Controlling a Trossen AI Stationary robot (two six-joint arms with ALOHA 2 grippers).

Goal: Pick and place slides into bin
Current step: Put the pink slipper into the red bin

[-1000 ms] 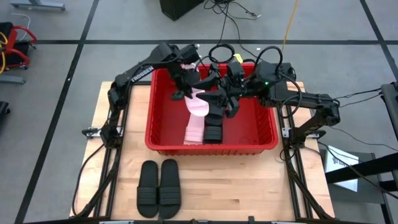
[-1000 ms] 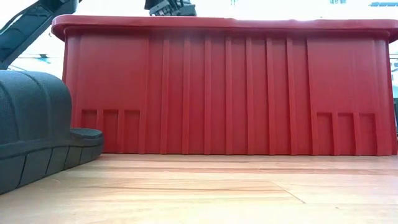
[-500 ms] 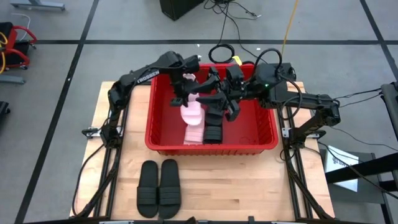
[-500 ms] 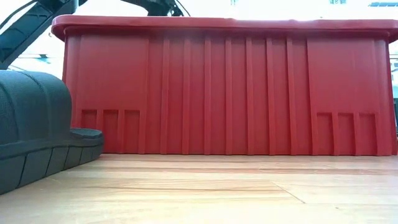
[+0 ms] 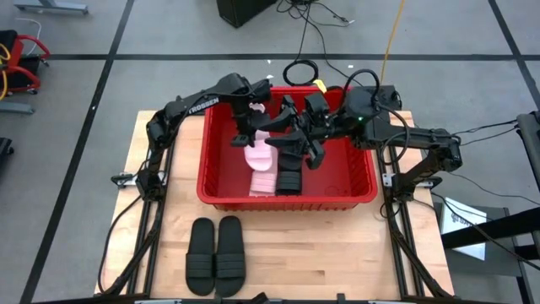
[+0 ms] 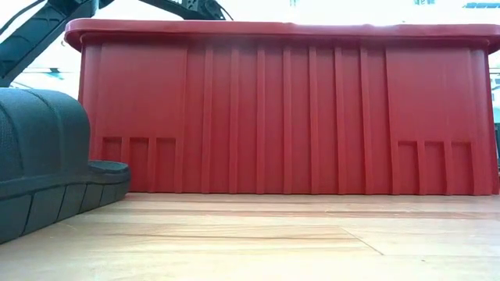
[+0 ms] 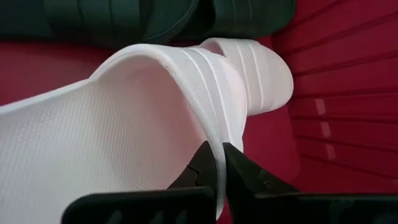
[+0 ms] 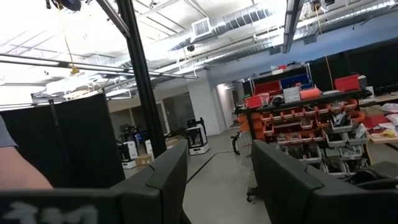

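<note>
The red bin [image 5: 219,181] stands mid-table; its near wall fills the low view [image 6: 281,109]. My left gripper [image 5: 251,137] reaches into it from the far left, shut on a pale pink slide [image 5: 258,155]. A second pale slide [image 5: 263,182] and a black slide [image 5: 289,181] lie flat on the bin floor. My right gripper [image 5: 291,139] hovers over the bin's middle, open and empty [image 8: 217,180]. Two black slides [image 5: 216,247] lie side by side, soles down, on the table in front of the bin. My left gripper pinches the edge of the pale slide's ribbed strap [image 7: 208,134] between its two fingers [image 7: 202,163]. The fingers come from above, slanting down into the bin. The slide hangs below them. Whether its lower end rests on the bin floor or on the other slide, I cannot tell.
In the low view one black slide [image 6: 39,156] sits close at the left, on the wooden table [image 6: 273,242]. More dark slide shapes [image 7: 155,18] lie beyond the held one in the bin. Cables lie on the floor [image 5: 321,34] behind the table.
My left gripper has gone down into the bin and a little toward the table's near edge, still shut on the pale slide. The slide has come down with it, close to the other pale slide. My right gripper has stayed over the bin.
</note>
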